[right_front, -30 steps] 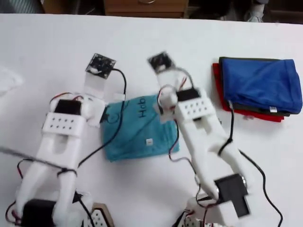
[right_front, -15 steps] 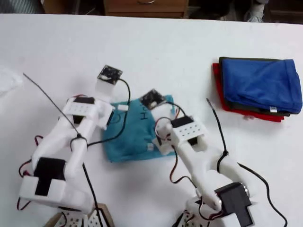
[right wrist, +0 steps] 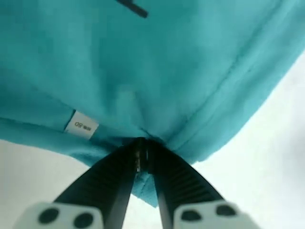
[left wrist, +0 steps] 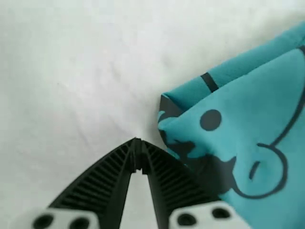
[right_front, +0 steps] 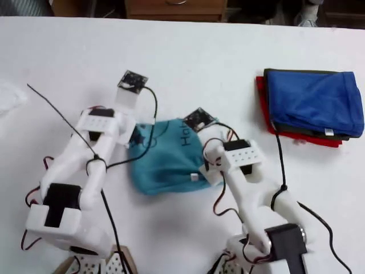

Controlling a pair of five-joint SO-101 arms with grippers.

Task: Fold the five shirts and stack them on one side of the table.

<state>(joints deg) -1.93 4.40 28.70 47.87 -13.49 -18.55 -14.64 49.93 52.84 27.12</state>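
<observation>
A teal shirt (right_front: 168, 157) with dark print lies bunched in the middle of the table, and its printed corner (left wrist: 228, 129) is close up in the left wrist view. My left gripper (left wrist: 137, 145) is shut with nothing in it, its tips on the white table right beside that corner; in the high view the left gripper (right_front: 134, 140) sits at the shirt's left edge. My right gripper (right wrist: 141, 145) is shut on the shirt's hem near a small white label (right wrist: 80, 126), at the shirt's near right edge (right_front: 204, 171). Folded shirts form a stack (right_front: 313, 103) at the right, blue on top.
The white table (right_front: 217, 63) has open room along its far side and at the left. Loose black cables (right_front: 68, 123) trail from both arms. Wooden furniture (right_front: 174, 8) stands beyond the far edge. A pale object (right_front: 8, 94) lies at the left edge.
My right gripper has drawn back toward the near side with the shirt's hem, and the flat shirt has bunched up and shifted right. The left arm has swung, its gripper staying by the shirt's left edge.
</observation>
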